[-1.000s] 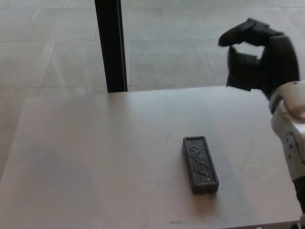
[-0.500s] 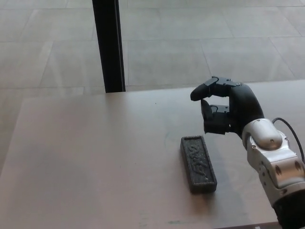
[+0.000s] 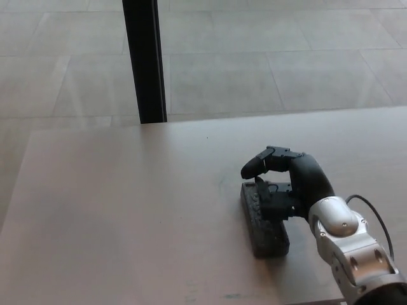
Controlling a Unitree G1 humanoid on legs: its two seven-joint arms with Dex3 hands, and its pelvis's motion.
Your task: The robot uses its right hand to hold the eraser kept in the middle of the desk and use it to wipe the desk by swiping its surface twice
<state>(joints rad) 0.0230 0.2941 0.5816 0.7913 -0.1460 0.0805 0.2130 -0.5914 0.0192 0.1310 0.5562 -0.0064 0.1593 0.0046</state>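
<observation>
Eraser: a dark rectangular block [image 3: 266, 229] lying flat on the counter, a little toward 4 o'clock from the counter's middle. Its long side runs from about 11 o'clock at the far end to 5 o'clock at the near end. The top face has raised lettering, too small to read.

Right hand: the black hand [image 3: 286, 184] comes in from 5 o'clock and sits over the far half of the eraser. The thumb [image 3: 255, 166] reaches out toward 9 o'clock above the block's far end; the fingers [image 3: 275, 202] hover curled above the block. The fingers are partly closed above the eraser, not yet around it. The near half of the eraser shows clear of the hand.

Right arm: a silver wrist and forearm [image 3: 346, 248] run from the hand to the 5 o'clock corner, with a thin black cable [image 3: 372, 213] looping beside the wrist.

Left hand: not showing.

Counter: a pale, smooth top [image 3: 114, 210] filling the lower half of the view, its far edge running across the middle.

Floor: large pale tiles [image 3: 254, 57] beyond the counter.

Post: a black upright post [image 3: 145, 60] at 11 o'clock, standing on the floor just behind the counter's far edge.
</observation>
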